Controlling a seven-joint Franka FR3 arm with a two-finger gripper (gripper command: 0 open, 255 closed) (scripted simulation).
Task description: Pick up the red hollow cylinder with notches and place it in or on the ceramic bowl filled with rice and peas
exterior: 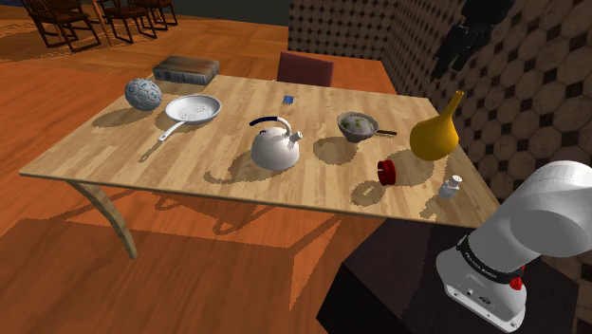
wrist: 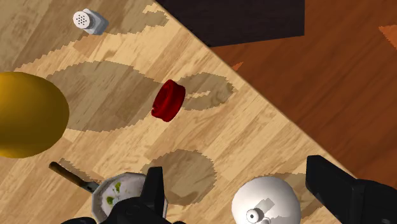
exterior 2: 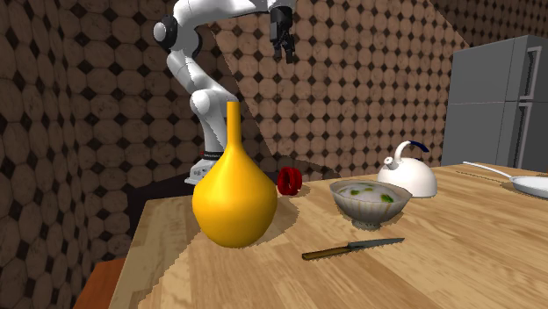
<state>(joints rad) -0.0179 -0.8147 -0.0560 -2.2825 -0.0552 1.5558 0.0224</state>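
Note:
The red notched cylinder [exterior: 387, 172] lies on its side near the table edge closest to the stand, between the yellow vase [exterior: 435, 133] and the white kettle [exterior: 275, 147]. It shows again as the red cylinder [wrist: 168, 100] and the red cylinder [exterior 2: 290, 181]. The grey bowl [exterior: 358, 125] holding rice with green bits stands farther in on the table; the second exterior view has this bowl [exterior 2: 370, 200] in front of the cylinder. My gripper [exterior 2: 285, 51] hangs high above the table, open and holding nothing. Through the wrist camera the gripper [wrist: 236, 173] looks down over the bowl [wrist: 127, 194] and kettle.
A knife [exterior 2: 353, 249] lies beside the bowl, a white shaker [exterior: 450, 186] stands near the table corner by the stand. A pan [exterior: 193, 109], a patterned ball [exterior: 143, 93] and a book [exterior: 186, 69] sit at the far end. A grey fridge [exterior 2: 501, 101] stands behind.

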